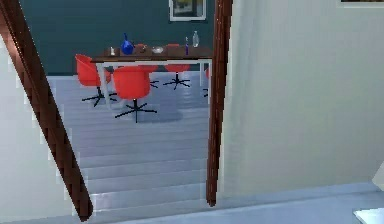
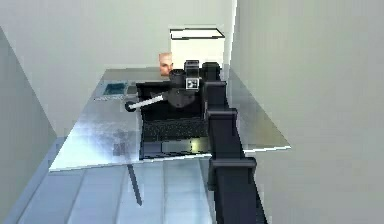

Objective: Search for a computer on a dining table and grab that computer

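Arm side view: the dark square arm (image 2: 226, 150) reaches across a glossy grey table (image 2: 90, 140). A dark open laptop computer (image 2: 172, 132) sits at its near edge, just beside the arm. The gripper (image 2: 133, 105) shows against it. I cannot tell the jaws' state or whether it holds anything. In the forward view, red swivel chairs (image 1: 131, 85) stand beyond a dark wooden doorframe (image 1: 215, 100).

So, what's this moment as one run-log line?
gripper: at dark open laptop | laptop on: glossy grey tabletop | holding: cannot tell | ahead: red chairs past wooden doorway
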Robot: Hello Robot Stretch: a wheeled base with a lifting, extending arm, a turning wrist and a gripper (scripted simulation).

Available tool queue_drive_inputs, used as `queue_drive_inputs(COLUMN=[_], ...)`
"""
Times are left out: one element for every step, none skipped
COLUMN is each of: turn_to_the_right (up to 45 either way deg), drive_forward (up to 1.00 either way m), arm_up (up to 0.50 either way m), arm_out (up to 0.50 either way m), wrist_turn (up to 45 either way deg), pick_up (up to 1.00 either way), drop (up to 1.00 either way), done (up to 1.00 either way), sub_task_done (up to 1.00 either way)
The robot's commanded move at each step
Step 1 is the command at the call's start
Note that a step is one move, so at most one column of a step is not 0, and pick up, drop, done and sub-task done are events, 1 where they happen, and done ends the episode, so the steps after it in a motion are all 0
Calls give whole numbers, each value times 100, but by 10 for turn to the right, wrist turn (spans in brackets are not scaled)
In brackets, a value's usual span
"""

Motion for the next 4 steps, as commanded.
queue_drive_inputs(turn_to_the_right=[0,0,0,0], drive_forward=[0,0,0,0], arm_up=[0,-30,0,10], arm_out=[0,0,0,0], wrist_turn=[90,0,0,0], pick_up=[0,0,100,0], drop=[0,0,0,0], done=[0,0,0,0], sub_task_done=[0,0,0,0])
